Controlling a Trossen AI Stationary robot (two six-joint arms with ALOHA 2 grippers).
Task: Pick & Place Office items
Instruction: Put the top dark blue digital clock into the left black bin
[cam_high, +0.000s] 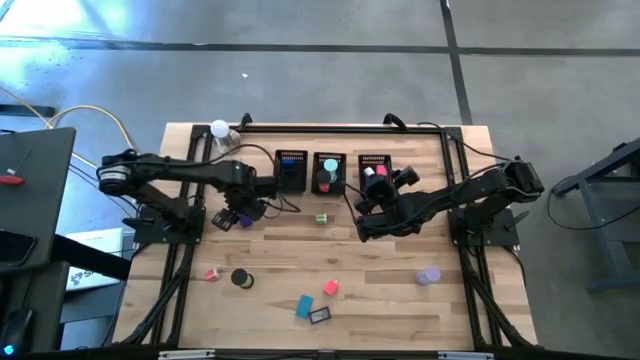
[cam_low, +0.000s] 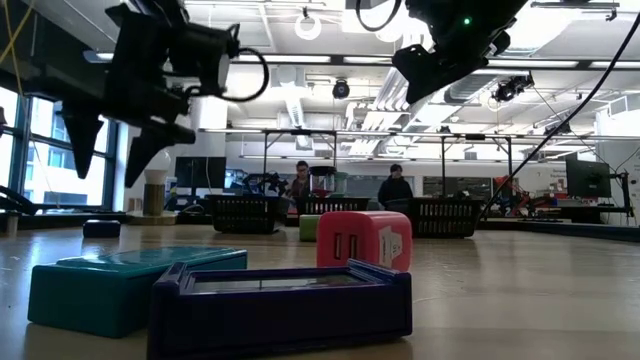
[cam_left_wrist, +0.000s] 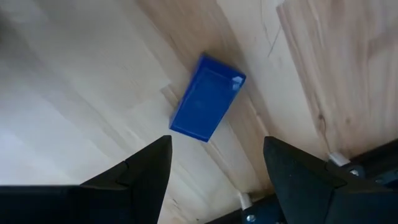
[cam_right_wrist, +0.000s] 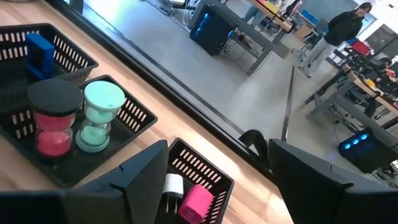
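Note:
My left gripper (cam_left_wrist: 217, 171) is open and hovers above a small blue block (cam_left_wrist: 207, 98) that lies flat on the wood, near the table's left side (cam_high: 245, 222). My right gripper (cam_right_wrist: 217, 174) is open and empty, raised in front of the right mesh bin (cam_right_wrist: 214, 174), where a pink piece (cam_right_wrist: 196, 202) and a white piece (cam_right_wrist: 173, 185) lie. On the near half of the table rest a teal block (cam_high: 304, 306), a purple frame piece (cam_high: 320, 316), a pink block (cam_high: 330, 288), a black roll (cam_high: 241, 279), a small pink piece (cam_high: 212, 274), a purple piece (cam_high: 428, 275) and a green piece (cam_high: 322, 218).
Three black mesh bins stand in a row at the far edge. The middle bin (cam_high: 328, 172) holds a pink and a teal sand timer; the left bin (cam_high: 291, 170) holds a blue piece. A clear jar with a white lid (cam_high: 219, 130) sits at the far left corner. People stand in the room behind.

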